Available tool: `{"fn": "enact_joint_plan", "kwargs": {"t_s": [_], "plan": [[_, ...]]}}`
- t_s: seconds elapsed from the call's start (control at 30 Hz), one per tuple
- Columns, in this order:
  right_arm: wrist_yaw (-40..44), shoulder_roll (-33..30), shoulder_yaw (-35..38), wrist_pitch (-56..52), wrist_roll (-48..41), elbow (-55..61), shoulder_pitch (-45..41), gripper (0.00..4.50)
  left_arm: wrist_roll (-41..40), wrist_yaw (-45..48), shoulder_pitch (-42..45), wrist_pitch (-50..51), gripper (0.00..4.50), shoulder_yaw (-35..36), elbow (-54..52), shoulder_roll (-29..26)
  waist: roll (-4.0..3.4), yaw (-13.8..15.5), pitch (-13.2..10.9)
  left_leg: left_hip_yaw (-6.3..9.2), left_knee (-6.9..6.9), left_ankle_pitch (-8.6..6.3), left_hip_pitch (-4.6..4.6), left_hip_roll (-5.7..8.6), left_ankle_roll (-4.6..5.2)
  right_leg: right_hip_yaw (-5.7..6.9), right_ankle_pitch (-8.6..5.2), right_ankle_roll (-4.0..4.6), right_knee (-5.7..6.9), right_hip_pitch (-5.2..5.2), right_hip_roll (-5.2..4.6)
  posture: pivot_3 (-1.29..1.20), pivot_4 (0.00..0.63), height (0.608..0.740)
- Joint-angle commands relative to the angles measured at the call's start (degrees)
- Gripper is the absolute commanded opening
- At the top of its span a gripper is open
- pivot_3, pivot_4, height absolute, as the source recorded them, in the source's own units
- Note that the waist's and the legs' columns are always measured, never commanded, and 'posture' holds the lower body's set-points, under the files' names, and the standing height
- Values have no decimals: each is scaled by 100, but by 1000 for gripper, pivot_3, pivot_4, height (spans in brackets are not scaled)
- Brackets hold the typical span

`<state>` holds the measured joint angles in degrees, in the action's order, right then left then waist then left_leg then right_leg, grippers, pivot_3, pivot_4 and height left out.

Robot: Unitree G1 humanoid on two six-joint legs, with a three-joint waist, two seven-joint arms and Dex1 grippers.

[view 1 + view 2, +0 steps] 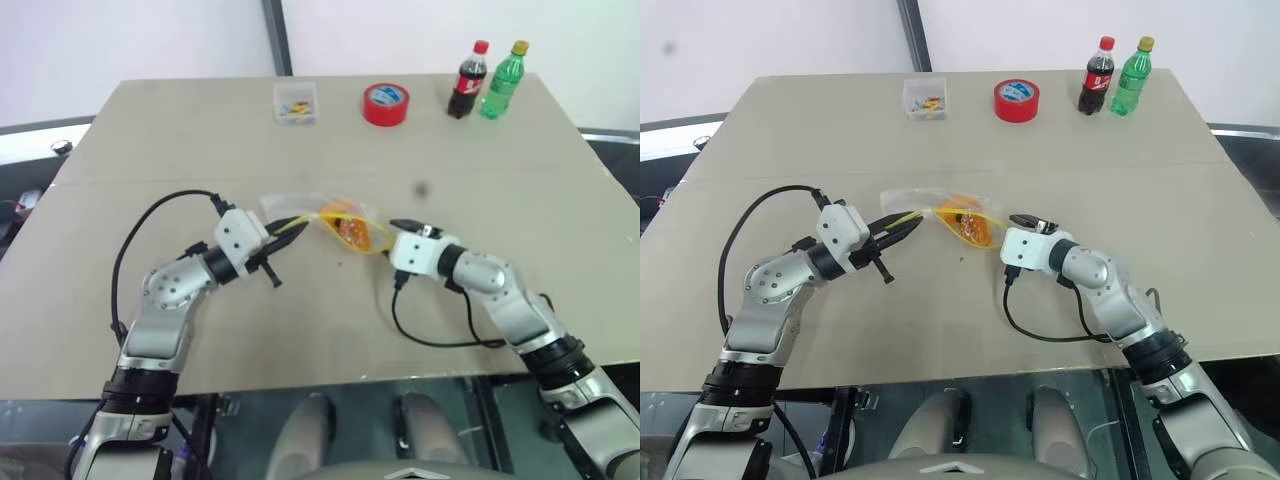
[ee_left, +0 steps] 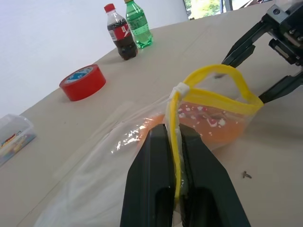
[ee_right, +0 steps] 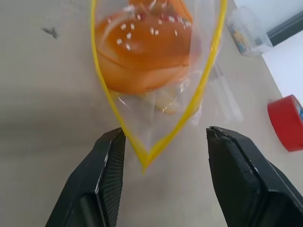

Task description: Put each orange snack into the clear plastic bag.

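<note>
Mid table: bag [image 1: 335, 222] with its mouth open, yellow strip [image 2: 215, 78] in a loop. Inside the bag: orange snacks [image 3: 142, 45], speckled tops showing. Left gripper [image 2: 176, 156] squeezed tight on the yellow strip at the bag's 9 o'clock side. Right gripper [image 3: 163, 156] at the bag's 3 o'clock side, spread apart, holding nothing, corner of the strip between its fingers [image 3: 110, 163] but not touching. Far off at 12 o'clock: tape [image 1: 386, 104], box [image 1: 296, 103], two bottles [image 1: 487, 80].
</note>
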<state>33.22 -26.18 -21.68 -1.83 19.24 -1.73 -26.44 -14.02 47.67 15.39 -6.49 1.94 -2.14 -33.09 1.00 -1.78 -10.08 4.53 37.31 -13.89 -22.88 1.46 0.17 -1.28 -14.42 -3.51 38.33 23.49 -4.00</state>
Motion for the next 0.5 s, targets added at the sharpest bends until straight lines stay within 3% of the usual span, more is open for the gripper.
{"fn": "enact_joint_plan", "kwargs": {"t_s": [0.03, 0.1, 0.13, 0.3, 0.5], "plan": [[-90, 34, 103, 286, 4, -77, -186, 1426, -159, -40, 20, 22, 0, 144, -326, -2, 0, -9, 0, 0, 0, 0, 0, 0, 0, 0, 0, 0, 0, 0, 0, 0, 150, 736], [-133, 106, 211, 285, -79, -74, -221, 370, -172, -55, 14, 36, 0, 138, -344, -4, 0, -18, 0, 0, 0, 0, 0, -1, 0, 0, 0, 0, 0, 0, 1, 0, 150, 736], [-165, 99, 290, 284, -93, -44, -275, 52, -186, -71, 32, 61, 0, 130, -349, 10, 0, -25, 0, 0, 0, 0, 0, -1, 0, 0, 0, 0, 0, 0, 1, 0, 150, 736], [-274, -204, 737, 330, -89, -19, -639, 52, -304, -178, 409, 259, 0, 142, -251, 135, 0, -15, -1, 0, 0, 0, 1, 0, 0, 0, 0, 0, 2, 0, 1, 0, 150, 736], [-539, -787, 1186, 467, 67, -693, -1590, 52, -146, -20, 1748, -101, 0, 79, 1039, 312, 2, 26, -1, -8, 6, 1, 0, 10, 0, 8, 1, 0, 11, 0, 1, 0, 150, 736]]}}
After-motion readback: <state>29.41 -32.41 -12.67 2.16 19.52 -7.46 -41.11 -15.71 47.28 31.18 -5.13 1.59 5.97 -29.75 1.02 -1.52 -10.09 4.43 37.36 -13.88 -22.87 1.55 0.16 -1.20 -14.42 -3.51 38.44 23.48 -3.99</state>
